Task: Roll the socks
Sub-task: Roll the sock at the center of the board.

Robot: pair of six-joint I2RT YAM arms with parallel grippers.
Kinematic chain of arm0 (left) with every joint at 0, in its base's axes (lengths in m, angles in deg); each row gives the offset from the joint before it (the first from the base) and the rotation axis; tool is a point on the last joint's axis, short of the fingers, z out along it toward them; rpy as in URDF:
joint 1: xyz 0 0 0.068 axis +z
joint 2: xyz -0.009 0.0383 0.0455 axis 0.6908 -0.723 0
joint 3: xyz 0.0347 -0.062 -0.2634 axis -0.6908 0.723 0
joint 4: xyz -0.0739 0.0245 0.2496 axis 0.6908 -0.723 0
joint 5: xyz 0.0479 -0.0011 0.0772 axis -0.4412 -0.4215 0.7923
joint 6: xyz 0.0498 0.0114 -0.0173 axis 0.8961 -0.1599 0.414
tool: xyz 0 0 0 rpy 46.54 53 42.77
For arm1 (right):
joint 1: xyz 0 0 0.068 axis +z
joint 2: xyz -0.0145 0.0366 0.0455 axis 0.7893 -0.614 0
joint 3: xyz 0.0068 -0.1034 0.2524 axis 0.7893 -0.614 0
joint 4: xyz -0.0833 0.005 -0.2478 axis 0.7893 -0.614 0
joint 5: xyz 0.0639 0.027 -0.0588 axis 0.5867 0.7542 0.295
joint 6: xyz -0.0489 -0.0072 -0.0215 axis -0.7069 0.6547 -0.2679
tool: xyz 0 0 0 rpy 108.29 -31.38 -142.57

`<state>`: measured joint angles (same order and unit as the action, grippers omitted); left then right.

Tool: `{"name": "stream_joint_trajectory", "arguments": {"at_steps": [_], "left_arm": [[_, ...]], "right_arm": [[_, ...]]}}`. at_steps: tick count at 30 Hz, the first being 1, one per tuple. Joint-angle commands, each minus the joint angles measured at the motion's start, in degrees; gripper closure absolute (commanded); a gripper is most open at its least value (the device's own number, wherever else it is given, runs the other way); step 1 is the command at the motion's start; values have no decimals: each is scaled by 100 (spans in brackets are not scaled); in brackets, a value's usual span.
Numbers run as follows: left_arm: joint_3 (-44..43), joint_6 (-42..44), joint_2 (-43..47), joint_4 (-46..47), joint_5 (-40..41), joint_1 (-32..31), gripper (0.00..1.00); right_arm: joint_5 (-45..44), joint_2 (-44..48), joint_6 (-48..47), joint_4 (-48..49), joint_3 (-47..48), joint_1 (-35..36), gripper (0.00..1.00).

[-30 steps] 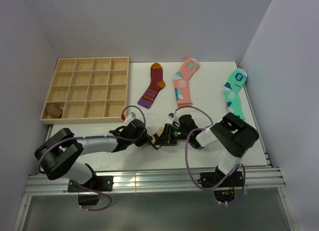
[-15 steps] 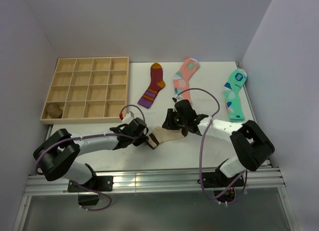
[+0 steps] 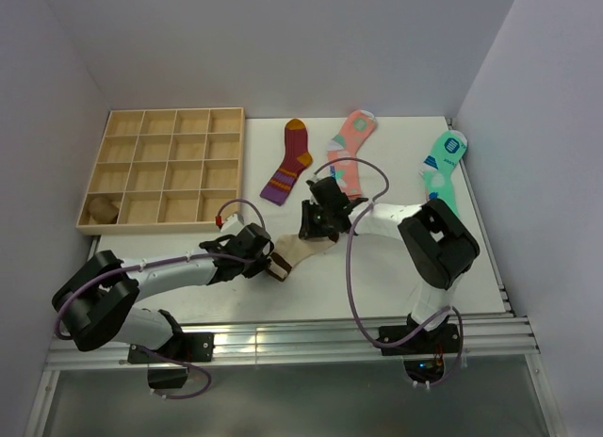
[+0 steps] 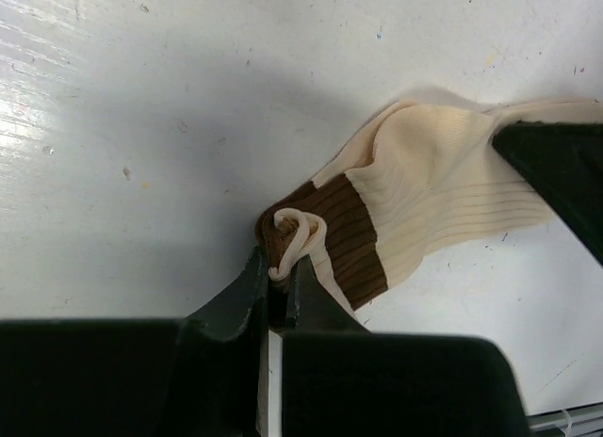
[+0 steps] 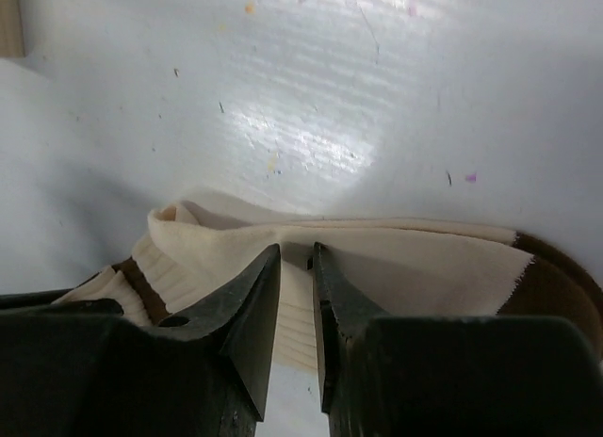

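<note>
Left wrist view: your left gripper (image 4: 278,275) pinches the beige sock (image 4: 443,197) by its banded end, length running ahead-right to the part-open right gripper (image 5: 296,253).

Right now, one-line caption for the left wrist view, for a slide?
Left gripper shut on the brown-banded end of the beige sock, lying rumpled on the white table.
</note>
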<state>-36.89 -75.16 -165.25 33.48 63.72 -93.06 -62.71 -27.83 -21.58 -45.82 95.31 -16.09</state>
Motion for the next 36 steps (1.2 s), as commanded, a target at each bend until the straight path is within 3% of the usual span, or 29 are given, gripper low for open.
{"name": "stream_joint_trajectory", "arguments": {"at_steps": [1,7,12,23,33,36], "left_arm": [[95,-30,-34,-525,148,23,100],[-160,22,-183,-665,166,23,100],[-345,84,-306,-744,175,32,100],[-485,128,-430,-823,139,32,100],[-477,145,-500,-788,104,32,100],[-486,154,-518,-762,96,32,100]], "right_arm": [[-344,-75,-549,-265,385,18,72],[-661,1102,-858,183,-114,561,70],[-705,1762,-587,719,-818,1177,66],[-670,1526,-67,1124,-1126,1907,68],[-573,1060,47,1212,-1082,1978,70],[-643,937,82,1142,-1073,1978,75]]}}
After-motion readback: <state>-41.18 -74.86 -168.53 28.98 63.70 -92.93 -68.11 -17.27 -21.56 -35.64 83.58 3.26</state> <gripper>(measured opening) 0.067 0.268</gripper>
